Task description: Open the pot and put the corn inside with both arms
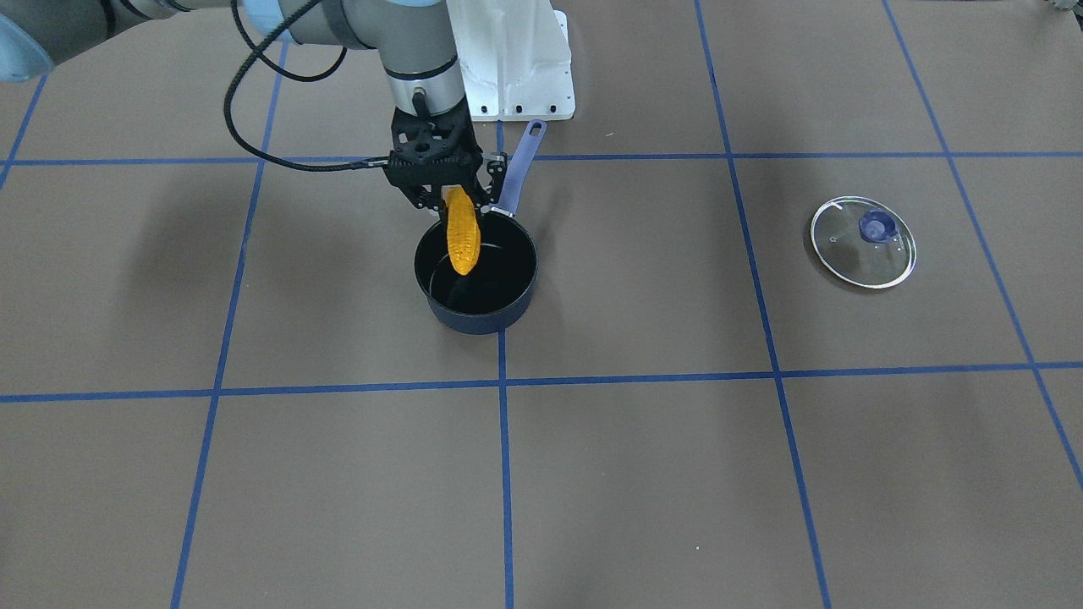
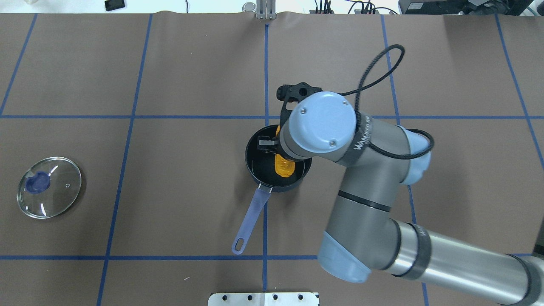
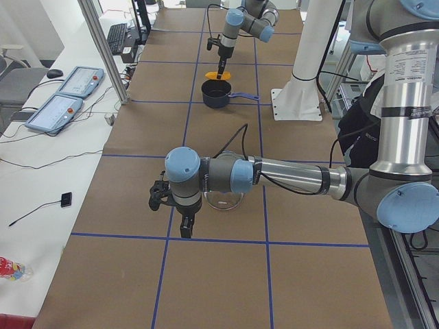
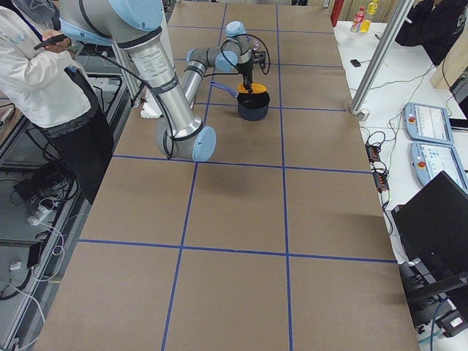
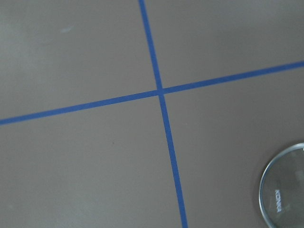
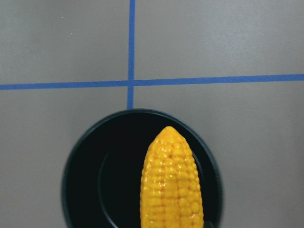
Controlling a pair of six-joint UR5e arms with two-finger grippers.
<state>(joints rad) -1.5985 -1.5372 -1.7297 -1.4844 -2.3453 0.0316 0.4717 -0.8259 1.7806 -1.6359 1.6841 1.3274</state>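
Corn (image 1: 463,237) hangs roughly level over the open pot (image 1: 478,321), its middle pinched by your right gripper (image 1: 457,199), so release should drop it in. The lid (image 1: 863,243) lies well apart from the pot. Your left gripper (image 3: 186,229): you cannot tell its fingers' state.

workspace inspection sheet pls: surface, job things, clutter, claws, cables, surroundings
surface: brown table with blue tape grid
job's things: small dark navy saucepan, uncovered; orange-yellow corn cob hangs roughly level over it; round glass lid lies apart
clutter: nothing seen
claws: right claw shut on the corn cob; left claw beside the lid, state unclear
cables: black cable loops off the right wrist
surroundings: teach pendants on a side bench; person in white beside the robot
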